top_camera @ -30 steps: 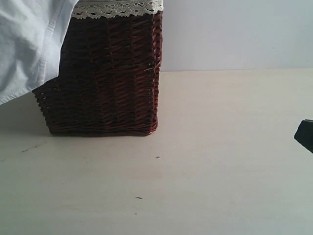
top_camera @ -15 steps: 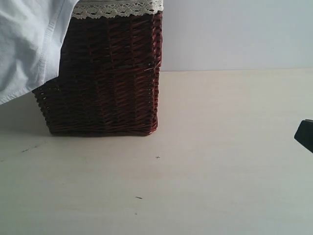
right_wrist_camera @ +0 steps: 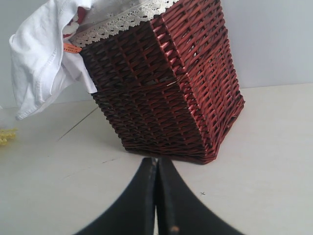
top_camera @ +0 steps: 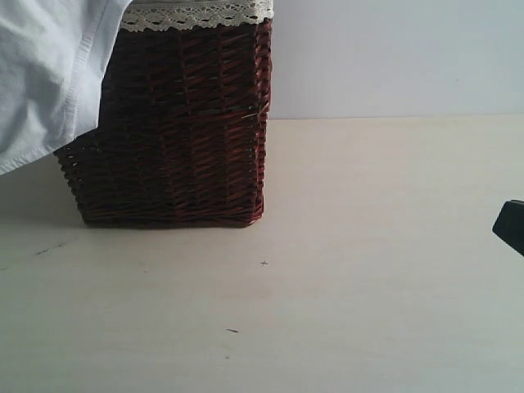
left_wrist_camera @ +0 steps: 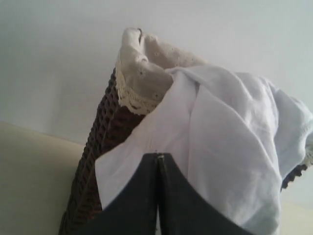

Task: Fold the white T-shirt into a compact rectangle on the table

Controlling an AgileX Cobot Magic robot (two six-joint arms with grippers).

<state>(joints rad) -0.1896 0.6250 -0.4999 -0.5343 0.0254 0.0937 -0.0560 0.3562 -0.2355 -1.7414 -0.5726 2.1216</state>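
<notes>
The white T-shirt (top_camera: 41, 74) hangs bunched over the rim of a dark red-brown wicker basket (top_camera: 180, 131) at the back left of the table (top_camera: 368, 286). It spills down the basket's outer side (left_wrist_camera: 230, 147), and a bit of red shows in its folds. My left gripper (left_wrist_camera: 157, 155) is shut, its tips lined up in front of the hanging cloth with no cloth seen between them. My right gripper (right_wrist_camera: 156, 160) is shut and empty, high over the table short of the basket's base. A dark corner of it (top_camera: 509, 228) shows at the right edge of the exterior view.
The basket (right_wrist_camera: 171, 88) has a cream lace trim (right_wrist_camera: 122, 19) round its top and stands upright near a pale wall. A small orange tag (right_wrist_camera: 72, 47) pokes out by the rim. Something yellow (right_wrist_camera: 5, 136) lies at the table's far side. Small dark specks (top_camera: 232, 331) mark the tabletop.
</notes>
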